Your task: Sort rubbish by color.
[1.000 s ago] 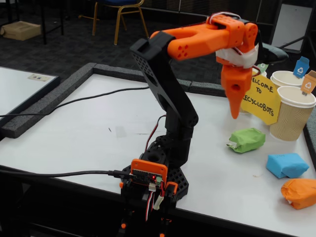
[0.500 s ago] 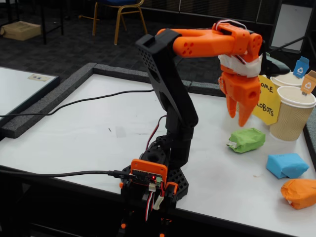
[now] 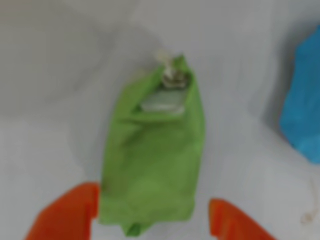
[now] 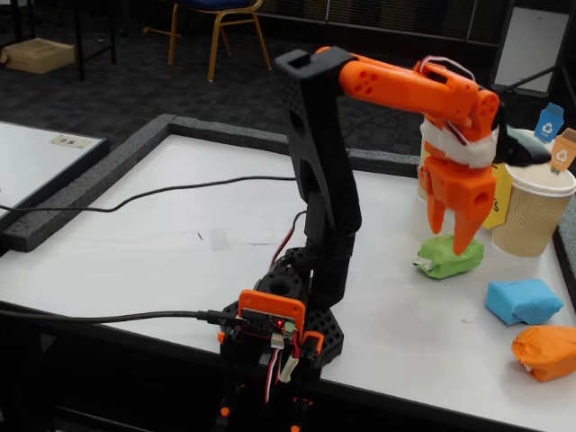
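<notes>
The green rubbish lump lies on the white table, in front of the cups. My orange gripper hangs open right over it, pointing down. In the wrist view the green lump sits between the two orange fingertips, which stand apart on either side of its near end; whether they touch it I cannot tell. The blue lump lies to the right, and shows as the blue lump at the wrist view's right edge. The orange lump rests at the table's near right corner.
Beige paper cups with coloured tags stand behind the gripper at the right, with a yellow sign partly hidden by it. A black cable crosses the table on the left. The arm's base sits at the front edge.
The arm has reached further right and lowered. The gripper, shut a second ago, opened and now straddles the green lump.
</notes>
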Motion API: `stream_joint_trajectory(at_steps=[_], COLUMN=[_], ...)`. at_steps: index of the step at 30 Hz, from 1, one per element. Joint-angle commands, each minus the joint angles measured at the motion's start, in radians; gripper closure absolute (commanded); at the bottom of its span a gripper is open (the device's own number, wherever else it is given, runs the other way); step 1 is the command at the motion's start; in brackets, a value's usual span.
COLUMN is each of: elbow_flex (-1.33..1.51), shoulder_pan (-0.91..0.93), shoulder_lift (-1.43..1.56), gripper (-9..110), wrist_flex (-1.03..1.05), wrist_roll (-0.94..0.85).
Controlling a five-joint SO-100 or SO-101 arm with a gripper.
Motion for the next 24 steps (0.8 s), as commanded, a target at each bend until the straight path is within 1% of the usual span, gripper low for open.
stream_joint_trajectory(at_steps=[1, 8, 12, 15, 21, 24], elbow_flex=[-0.086, -0.069, -0.055, -0.055, -0.095, -0.138], shoulder_pan=[0.026, 0.026, 0.025, 0.025, 0.025, 0.025], shoulder_lift=[-0.009, -0.043, -0.043, -0.043, -0.038, -0.034], gripper=[87, 93, 101, 101, 101, 101], wrist_flex=[-0.049, -0.204, -0.268, -0.293, -0.233, -0.17], wrist_roll=[-0.031, -0.029, -0.029, -0.021, -0.02, -0.018])
